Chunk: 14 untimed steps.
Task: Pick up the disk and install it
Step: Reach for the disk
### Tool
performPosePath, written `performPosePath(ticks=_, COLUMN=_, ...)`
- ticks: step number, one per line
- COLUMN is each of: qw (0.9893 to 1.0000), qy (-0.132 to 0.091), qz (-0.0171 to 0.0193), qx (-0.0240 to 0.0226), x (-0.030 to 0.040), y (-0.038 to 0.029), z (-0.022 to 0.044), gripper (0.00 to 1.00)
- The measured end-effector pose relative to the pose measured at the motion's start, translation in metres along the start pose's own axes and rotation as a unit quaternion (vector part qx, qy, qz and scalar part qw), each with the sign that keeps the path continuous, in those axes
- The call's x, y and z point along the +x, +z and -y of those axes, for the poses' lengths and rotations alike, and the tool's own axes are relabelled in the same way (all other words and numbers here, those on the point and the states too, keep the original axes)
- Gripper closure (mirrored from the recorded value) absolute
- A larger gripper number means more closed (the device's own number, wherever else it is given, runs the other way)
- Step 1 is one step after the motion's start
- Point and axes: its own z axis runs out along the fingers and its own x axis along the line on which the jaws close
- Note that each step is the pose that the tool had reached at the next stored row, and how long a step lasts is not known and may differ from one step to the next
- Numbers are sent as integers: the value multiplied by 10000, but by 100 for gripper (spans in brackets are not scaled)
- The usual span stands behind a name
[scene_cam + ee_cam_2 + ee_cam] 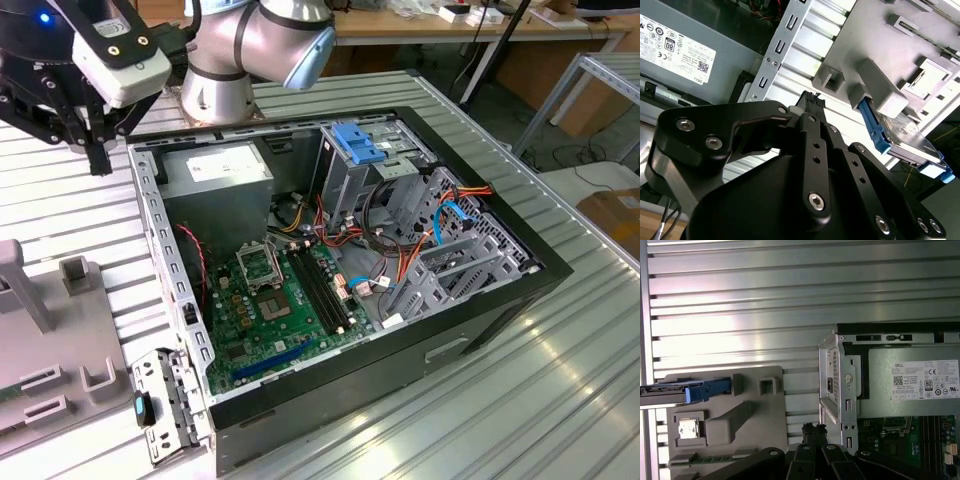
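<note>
The disk (665, 393) stands on edge in a slot of the grey fixture tray (755, 437), its blue bracket (707, 390) facing the tray's blocks. The second wrist view shows the disk (907, 137) with its dark face and the blue bracket (871, 122) under a grey block. My gripper (98, 158) hangs above the ribbed table between the tray and the corner of the open computer case (480, 330). Its black fingertips (810, 99) are together with nothing between them, and in the first wrist view the gripper (813, 429) sits apart from the disk.
Inside the case are the power-supply box (225, 168) with a white label, the green motherboard (275, 310), cables, and a metal drive cage with a blue latch (360, 145). A loose metal bracket (165, 405) lies by the case's near corner. Ribbed metal table (520, 400) surrounds everything.
</note>
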Motion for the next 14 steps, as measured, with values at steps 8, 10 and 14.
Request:
performPosePath(ticks=8, qw=10000, qy=0, qz=0, qx=0, x=186, y=-5, z=14, gripper=89)
performPosePath(ticks=10, qw=10000, qy=0, qz=0, qx=0, x=228, y=-6, z=17, gripper=89)
performPosePath(ticks=14, qw=10000, qy=0, qz=0, qx=0, x=299, y=-8, z=23, gripper=89)
